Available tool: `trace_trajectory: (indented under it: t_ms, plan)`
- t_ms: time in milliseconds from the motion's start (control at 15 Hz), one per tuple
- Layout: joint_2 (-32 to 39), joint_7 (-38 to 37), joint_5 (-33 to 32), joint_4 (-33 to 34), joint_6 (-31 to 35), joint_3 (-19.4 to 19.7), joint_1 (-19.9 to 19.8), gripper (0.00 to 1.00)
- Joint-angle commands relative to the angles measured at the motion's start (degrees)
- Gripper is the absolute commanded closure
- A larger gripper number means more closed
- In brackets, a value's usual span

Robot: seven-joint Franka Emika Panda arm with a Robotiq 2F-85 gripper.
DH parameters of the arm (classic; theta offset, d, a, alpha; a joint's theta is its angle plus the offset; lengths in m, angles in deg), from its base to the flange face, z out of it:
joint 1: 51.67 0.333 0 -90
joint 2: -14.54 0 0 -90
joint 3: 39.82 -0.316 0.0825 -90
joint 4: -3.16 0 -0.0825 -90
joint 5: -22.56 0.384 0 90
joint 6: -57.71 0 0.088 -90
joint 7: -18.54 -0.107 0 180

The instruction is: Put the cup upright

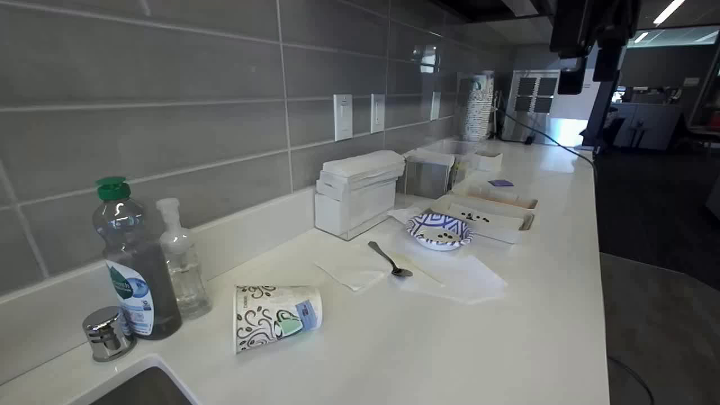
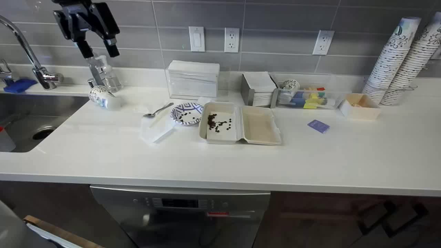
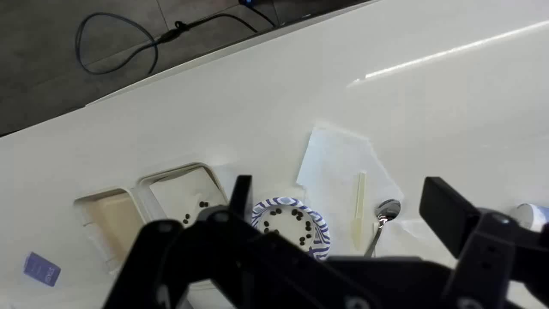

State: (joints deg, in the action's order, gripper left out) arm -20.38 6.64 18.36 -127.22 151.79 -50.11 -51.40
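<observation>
The cup (image 1: 277, 316) is white with dark swirls and a green and blue print. It lies on its side on the white counter near the sink, its wider end toward the soap bottles in an exterior view. It also shows in an exterior view (image 2: 100, 97) below the gripper in the picture. In the wrist view only part of the cup (image 3: 532, 216) shows at the right edge, partly covered by a finger. My gripper (image 3: 339, 188) is open with nothing between its fingers. It hangs high above the counter in both exterior views (image 1: 588, 80) (image 2: 99, 52).
A green-capped bottle (image 1: 138, 275) and a clear pump bottle (image 1: 184, 264) stand by the wall near the cup. A spoon (image 1: 392, 261), napkins, a blue-patterned bowl (image 1: 440, 230) and an open takeout box (image 2: 259, 125) lie along the counter. The sink (image 2: 38, 103) and faucet (image 2: 26, 44) are beside the cup.
</observation>
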Motion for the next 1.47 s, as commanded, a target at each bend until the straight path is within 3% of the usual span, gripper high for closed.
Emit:
trace_trajectory:
  t_ms: [0,733,1067,1400]
  plan:
    - [0.2,-0.4,-0.4,0.1,-0.1,0.7,1.0,0.0]
    - [0.2,-0.4,-0.4,0.1,-0.1,0.7,1.0,0.0]
    - [5.1,-6.0,1.8,2.4,2.9,-6.5,4.9,0.0]
    - [17.4,-20.5,-2.2,9.5,6.7,-17.1,6.3,0.0]
